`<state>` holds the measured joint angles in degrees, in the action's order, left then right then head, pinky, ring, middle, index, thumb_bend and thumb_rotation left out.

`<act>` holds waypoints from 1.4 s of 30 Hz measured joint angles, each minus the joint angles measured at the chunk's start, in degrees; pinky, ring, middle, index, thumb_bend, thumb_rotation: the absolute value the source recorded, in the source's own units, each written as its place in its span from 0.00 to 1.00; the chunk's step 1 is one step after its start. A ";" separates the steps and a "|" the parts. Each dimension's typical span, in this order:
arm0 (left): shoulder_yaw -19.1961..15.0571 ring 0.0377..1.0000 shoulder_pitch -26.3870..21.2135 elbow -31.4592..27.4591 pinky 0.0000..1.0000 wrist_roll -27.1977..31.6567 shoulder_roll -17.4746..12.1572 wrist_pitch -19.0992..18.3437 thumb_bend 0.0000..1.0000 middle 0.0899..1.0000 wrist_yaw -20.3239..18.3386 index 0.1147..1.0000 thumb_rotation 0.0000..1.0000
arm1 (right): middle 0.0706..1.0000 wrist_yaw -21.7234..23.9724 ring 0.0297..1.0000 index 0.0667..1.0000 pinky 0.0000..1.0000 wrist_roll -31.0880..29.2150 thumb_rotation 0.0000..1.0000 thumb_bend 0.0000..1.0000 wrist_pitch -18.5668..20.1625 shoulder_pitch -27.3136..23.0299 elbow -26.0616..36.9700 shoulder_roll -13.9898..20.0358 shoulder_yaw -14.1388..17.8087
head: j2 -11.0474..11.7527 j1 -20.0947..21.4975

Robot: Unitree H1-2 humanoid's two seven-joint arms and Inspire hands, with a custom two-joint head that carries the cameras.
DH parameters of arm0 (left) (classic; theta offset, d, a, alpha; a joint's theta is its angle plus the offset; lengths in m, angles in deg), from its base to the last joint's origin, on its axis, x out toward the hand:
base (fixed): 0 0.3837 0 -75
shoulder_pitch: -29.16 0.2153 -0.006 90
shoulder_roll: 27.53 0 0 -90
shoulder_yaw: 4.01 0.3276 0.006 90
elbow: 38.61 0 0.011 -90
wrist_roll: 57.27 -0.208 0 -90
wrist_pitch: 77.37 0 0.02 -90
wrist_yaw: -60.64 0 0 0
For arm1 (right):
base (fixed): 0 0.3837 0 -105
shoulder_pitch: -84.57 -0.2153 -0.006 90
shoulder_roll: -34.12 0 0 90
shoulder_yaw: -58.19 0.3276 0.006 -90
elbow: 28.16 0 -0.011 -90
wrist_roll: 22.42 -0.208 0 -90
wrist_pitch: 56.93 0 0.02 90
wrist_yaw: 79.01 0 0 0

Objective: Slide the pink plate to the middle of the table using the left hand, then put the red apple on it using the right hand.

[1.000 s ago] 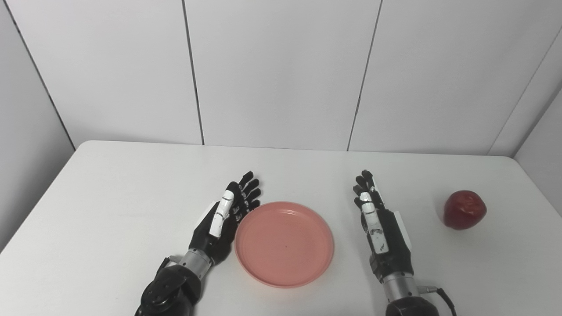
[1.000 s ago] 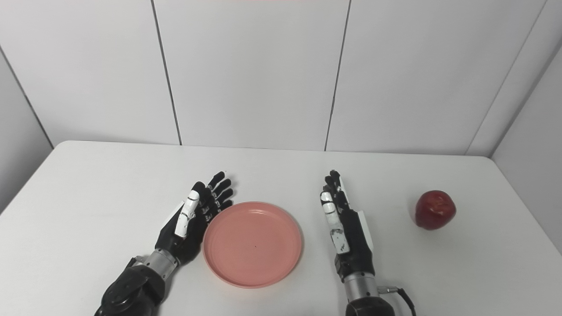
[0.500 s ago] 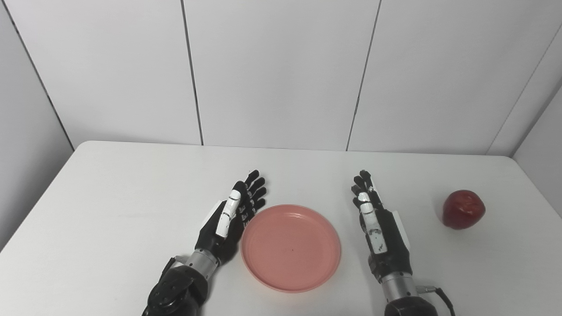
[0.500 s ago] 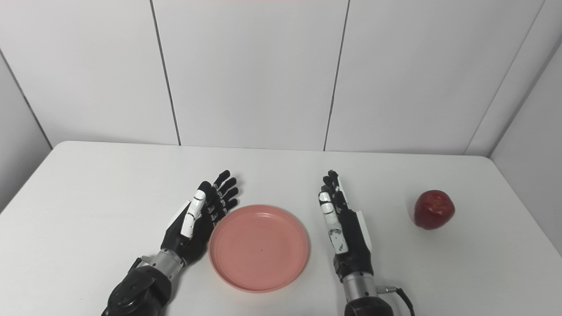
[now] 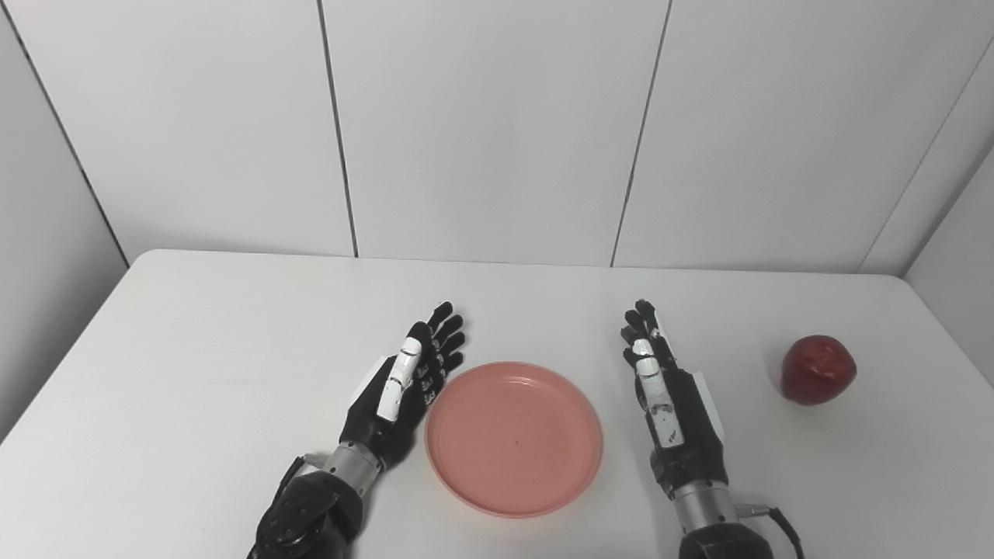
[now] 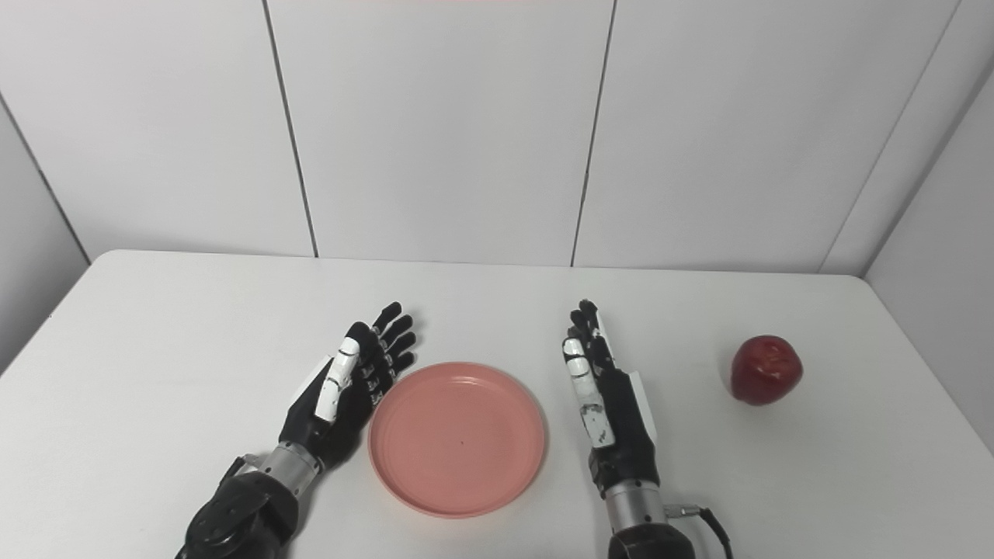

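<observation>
Since the earlier frame, left hand (image 5: 392, 392) has drawn slightly off plate (image 5: 514, 437), fingers spread, empty. Right hand (image 5: 669, 400) edge-up, fingers straight; apple (image 5: 818, 369) well right.

The plate (image 5: 513, 437) looked like smooth matt plastic, the apple (image 5: 818, 369) glossy-skinned. The table (image 5: 194, 349) was smooth matt white. Both hands (image 5: 404, 384) (image 5: 672, 407) showed black and white plastic above metal wrists.
</observation>
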<state>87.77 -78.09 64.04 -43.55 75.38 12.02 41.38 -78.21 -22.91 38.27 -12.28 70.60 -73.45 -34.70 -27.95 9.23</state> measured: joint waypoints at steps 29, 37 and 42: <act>-1.07 1.00 4.08 -9.03 1.00 -4.50 -2.99 -0.60 0.64 1.00 5.41 1.00 1.00 | 0.99 -0.62 1.00 1.00 1.00 -0.61 0.93 0.63 3.16 -2.60 0.50 0.31 1.82 | -5.62 -0.44; -0.18 1.00 5.13 -9.91 1.00 -5.41 -1.58 -2.10 0.63 1.00 7.21 1.00 1.00 | 0.99 -0.72 1.00 0.99 1.00 -0.41 0.95 0.60 5.42 -2.96 1.71 1.55 3.03 | -7.21 -1.67; 0.19 1.00 5.22 -10.25 1.00 -5.52 -1.21 -2.12 0.63 1.00 7.47 1.00 1.00 | 0.98 -1.33 0.99 0.99 1.00 -0.41 0.96 0.60 5.88 -3.61 2.20 1.98 4.07 | -7.38 -1.67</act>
<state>87.96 -72.86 53.79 -49.07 74.17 9.90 48.85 -79.54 -23.32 44.15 -15.90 72.79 -71.47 -30.63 -35.33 7.56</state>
